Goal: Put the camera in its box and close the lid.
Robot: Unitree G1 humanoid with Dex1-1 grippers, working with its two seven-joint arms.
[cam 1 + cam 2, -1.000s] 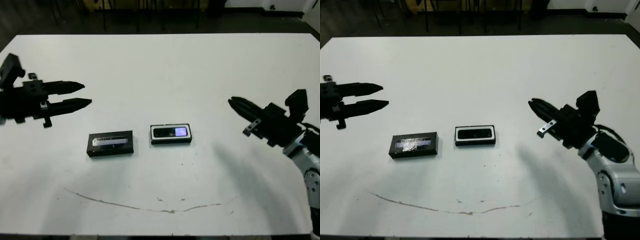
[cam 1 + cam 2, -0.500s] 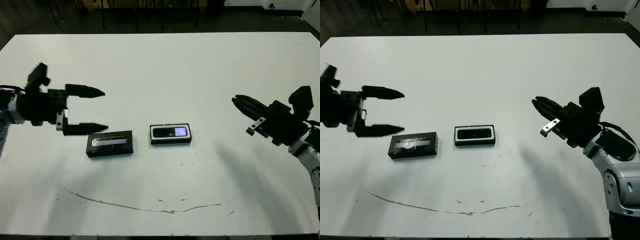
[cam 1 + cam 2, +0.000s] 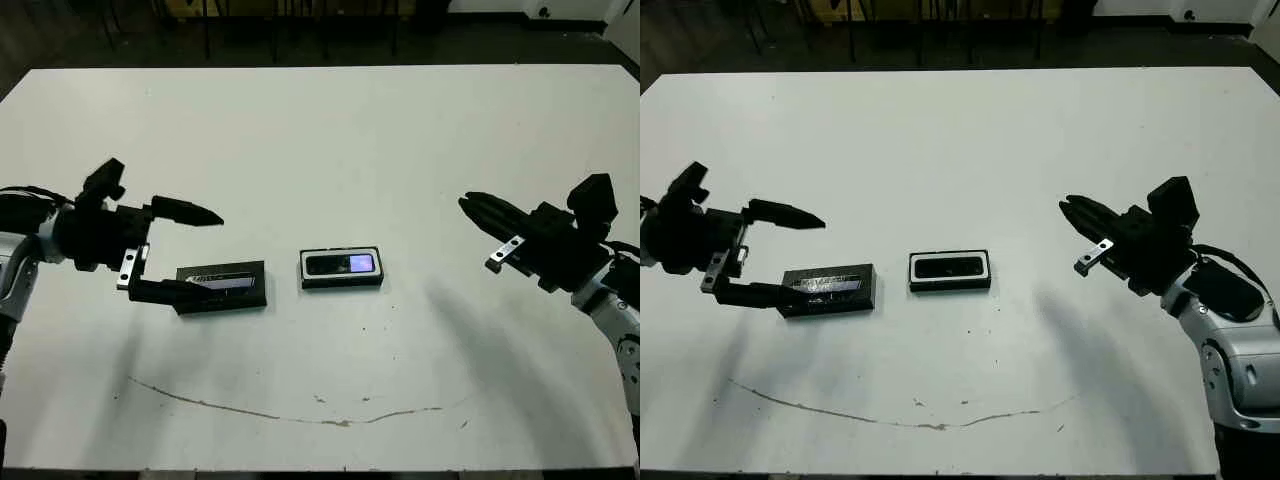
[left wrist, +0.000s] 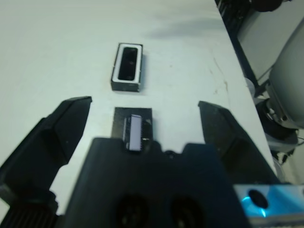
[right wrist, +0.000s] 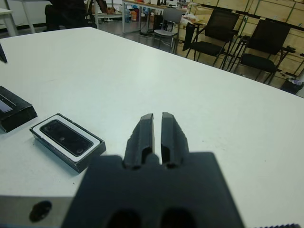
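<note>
1. The left gripper (image 3: 200, 252) sits at the left side of the white table (image 3: 320, 130), its jaws spread wide. One finger reaches out over bare table beyond the lid; the other hovers well above the lid's near left edge, not touching it.
2. The lid (image 3: 222, 287) lies flat on the table, its silvery strip facing up. In the left wrist view it lies between the two spread fingers (image 4: 52, 137), with the box just beyond it.
3. Just to the right of the lid, with a narrow strip of table between them, stands the box (image 3: 342, 268). The camera (image 3: 341, 264) lies inside it against the white lining, a bluish patch at its right end.
4. A thin brownish line (image 3: 300, 412) runs across the table nearer the robot, clear of both pieces.
5. The right gripper (image 3: 478, 209) hovers well to the right of the box, its jaws nearly together and holding nothing.
6. Chairs (image 5: 266, 47) stand beyond the table's far edge.
</note>
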